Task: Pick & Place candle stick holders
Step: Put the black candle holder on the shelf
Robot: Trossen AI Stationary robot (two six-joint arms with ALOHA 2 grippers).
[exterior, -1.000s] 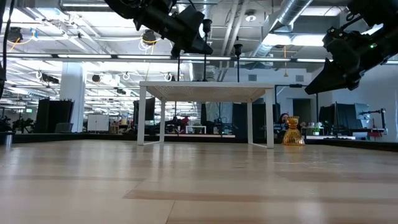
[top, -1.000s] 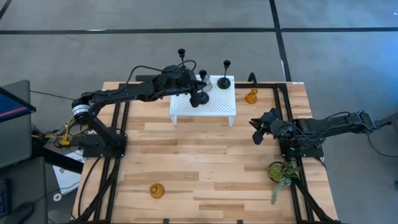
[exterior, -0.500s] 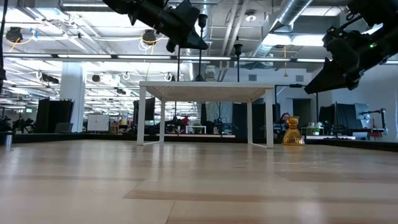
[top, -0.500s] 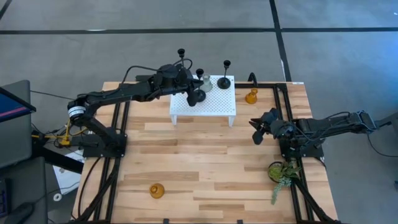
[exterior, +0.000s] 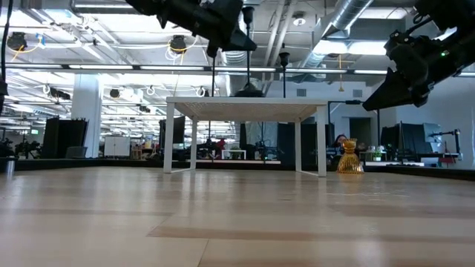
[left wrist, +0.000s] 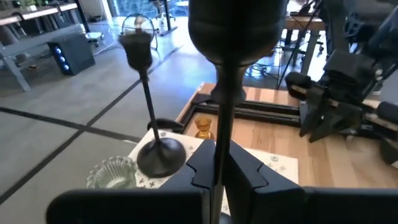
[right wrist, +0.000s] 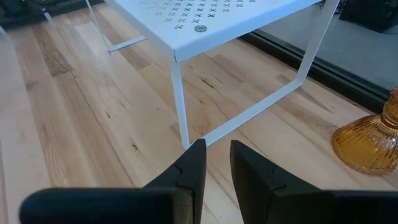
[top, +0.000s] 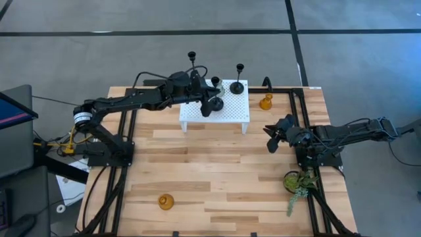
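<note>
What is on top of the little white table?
On the white table stand a black thin-stemmed holder and a clear glass holder. The left gripper holds another black holder over it, hiding what's underneath.

Left gripper (left wrist: 217, 171) is clamped on a thin black stem of 1 black holder (left wrist: 233, 37), cup end filling the pic's upper middle, stem running straight down between the 2 dark fingers (left wrist: 249, 168). Landmark: white perforated shelf (left wrist: 280, 165), under the gripper. On the shelf, beyond the held stem: 2nd black holder (left wrist: 152, 134), upright, round base flat on the shelf, cup up top. Just beside that base: clear glass holder (left wrist: 112, 174), ribbed. Past the shelf's far edge, on wood table (left wrist: 329, 158): amber holder (left wrist: 203, 127), small. Further off, right arm's gripper (left wrist: 323, 118) hangs over the table, well apart from the shelf.
</note>
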